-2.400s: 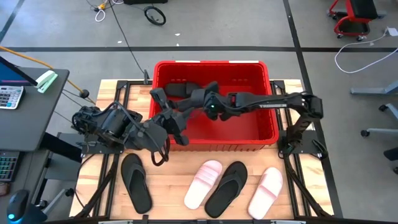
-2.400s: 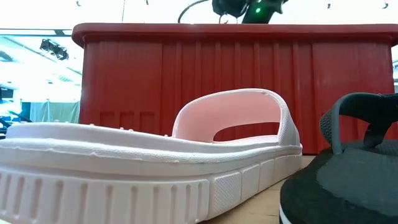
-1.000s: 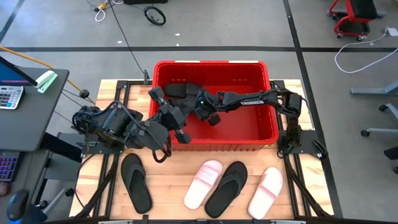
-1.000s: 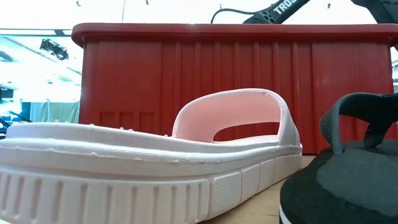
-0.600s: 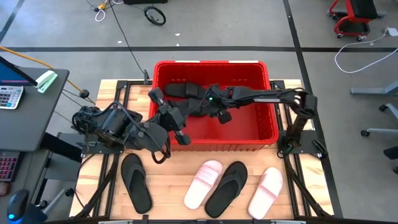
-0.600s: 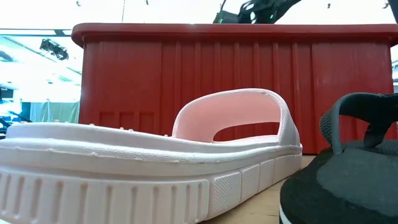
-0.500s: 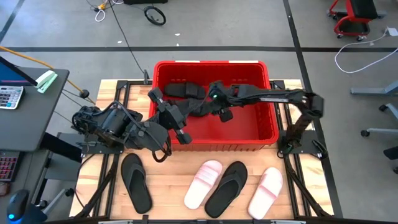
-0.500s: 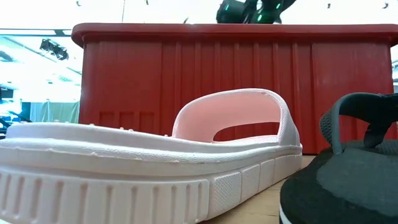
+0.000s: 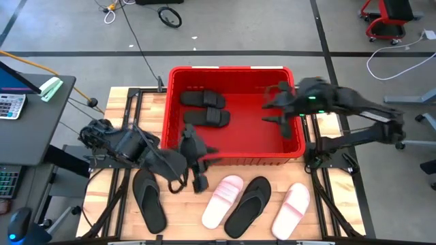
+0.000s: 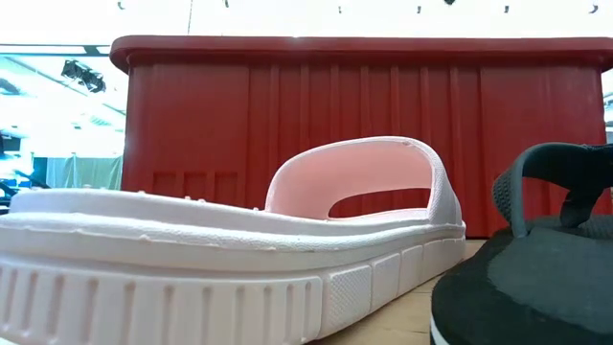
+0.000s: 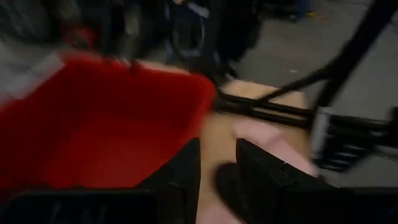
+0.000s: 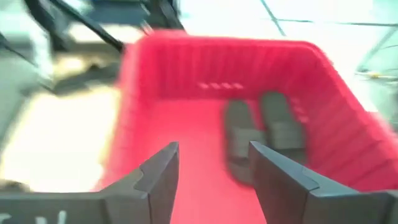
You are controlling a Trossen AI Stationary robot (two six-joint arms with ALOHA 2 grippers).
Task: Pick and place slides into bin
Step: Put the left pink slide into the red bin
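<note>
The left end effector [image 11: 217, 180] is showing its two dark fingers [image 11: 264, 171] standing slightly parted, gripping nothing. Beyond them, the red bin [image 11: 112, 130] is showing one corner and its bare red inside, sitting on the wooden worktop [image 11: 261, 109]. A pale pink slide [image 11: 273, 146] is lying just past the fingers, beside the bin. A dark metal frame [image 11: 292, 112] is crossing the worktop's edge, against grey floor.

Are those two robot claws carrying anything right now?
No. The left gripper and the right gripper are both open and empty; two black slides already lie in the red bin.
</note>
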